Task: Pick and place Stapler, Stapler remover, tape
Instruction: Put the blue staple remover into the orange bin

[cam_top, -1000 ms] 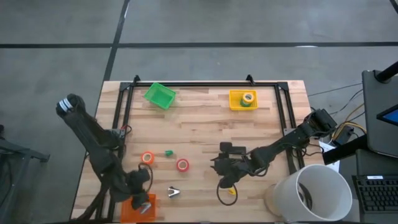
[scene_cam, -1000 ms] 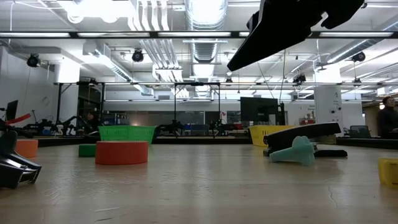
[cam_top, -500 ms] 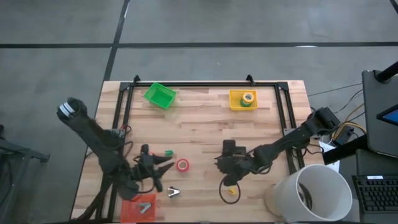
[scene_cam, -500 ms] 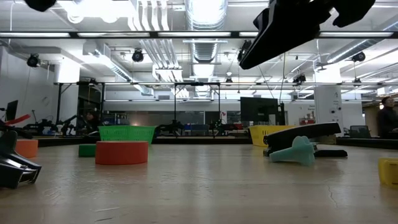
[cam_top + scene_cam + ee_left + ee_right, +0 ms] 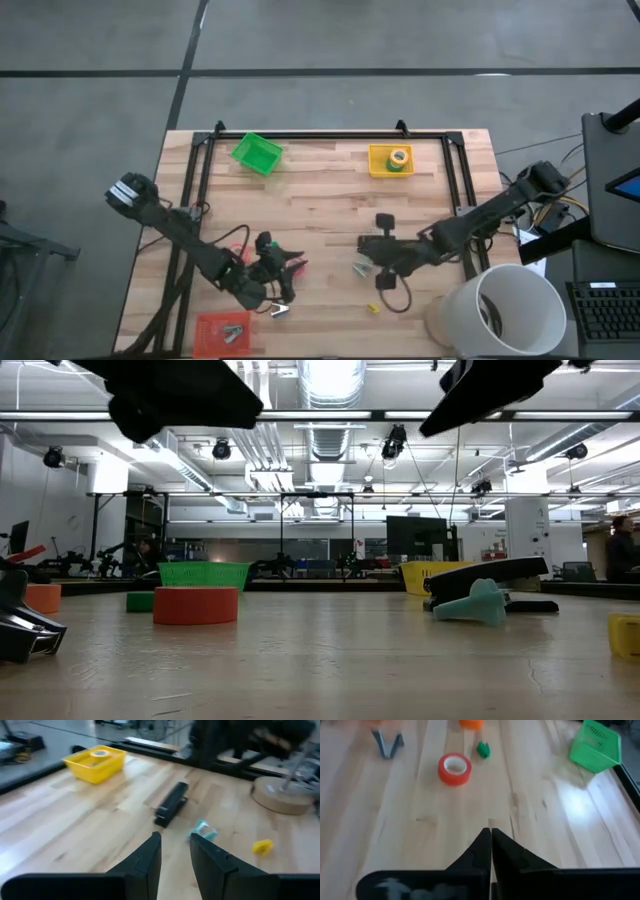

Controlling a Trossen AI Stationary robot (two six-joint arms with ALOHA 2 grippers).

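The black stapler [image 5: 171, 810] lies flat on the wood table, also seen in the low view [image 5: 490, 575]. In the high view my right gripper mostly hides it. A red tape roll [image 5: 454, 768] lies flat left of the middle. A silver stapler remover [image 5: 280, 310] lies near the front edge. My left gripper [image 5: 283, 268] hovers over the red roll, open and empty, its fingers [image 5: 155, 845] pointing toward the stapler. My right gripper [image 5: 368, 250] hangs over the stapler, shut [image 5: 490, 834] and empty.
A yellow bin [image 5: 390, 160] holding a green tape roll and a green bin [image 5: 257, 153] stand at the far edge. An orange tray [image 5: 222, 332] sits at the near left. A teal piece [image 5: 362, 267] and a yellow piece [image 5: 372, 308] lie by the stapler. A white bucket [image 5: 505, 310] stands at the near right.
My left gripper has swung from over the orange tray at the near left toward the table's middle and now stands over the red tape roll. My right gripper has drawn back a little toward the right and far side, uncovering the teal piece.
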